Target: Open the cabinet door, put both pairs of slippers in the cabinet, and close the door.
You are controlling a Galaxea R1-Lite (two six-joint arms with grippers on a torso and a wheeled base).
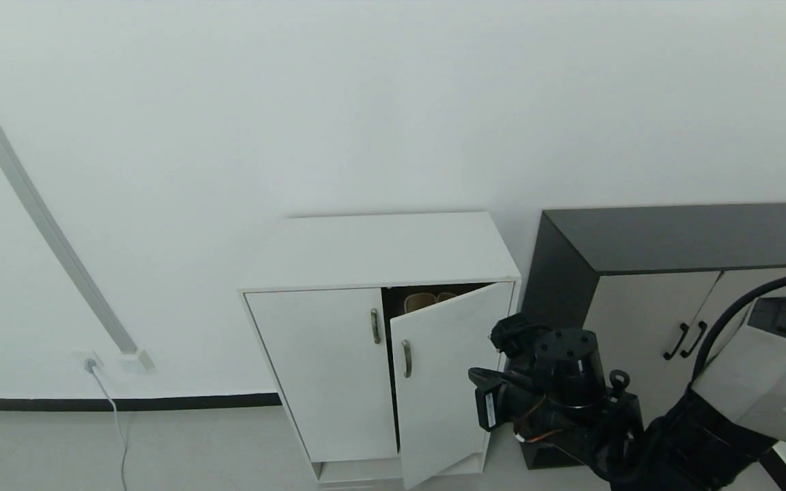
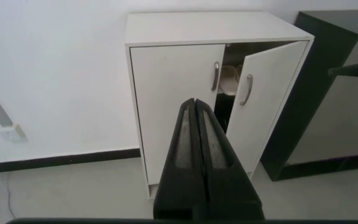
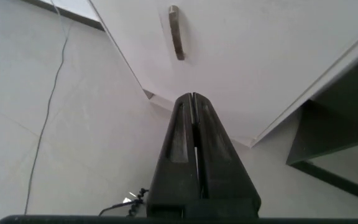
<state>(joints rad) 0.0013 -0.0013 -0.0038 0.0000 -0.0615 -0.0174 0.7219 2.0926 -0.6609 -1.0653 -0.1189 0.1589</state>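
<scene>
White wall, pale floor, black skirting line between them. Cabinet: white, two doors, metal bar handles, standing against the wall just beside a dark cabinet on its right. Left door shut flush. Right door ajar, swung partway out, its lower corner cut off by the frame edge in the head view. Through the gap, high up inside, the slippers: tan, only rounded ends show above the door's top edge; the rest is hidden by the door and the dark interior, so the number of pairs cannot be told. Left gripper: black fingers pressed together, holding nothing, well back from the cabinet and facing its front. Right gripper: fingers likewise closed and empty, close to the outer face of the right door, below its handle; whether the tips touch the panel cannot be told. Wall outlet with grey cable trailing to the floor, far left.
</scene>
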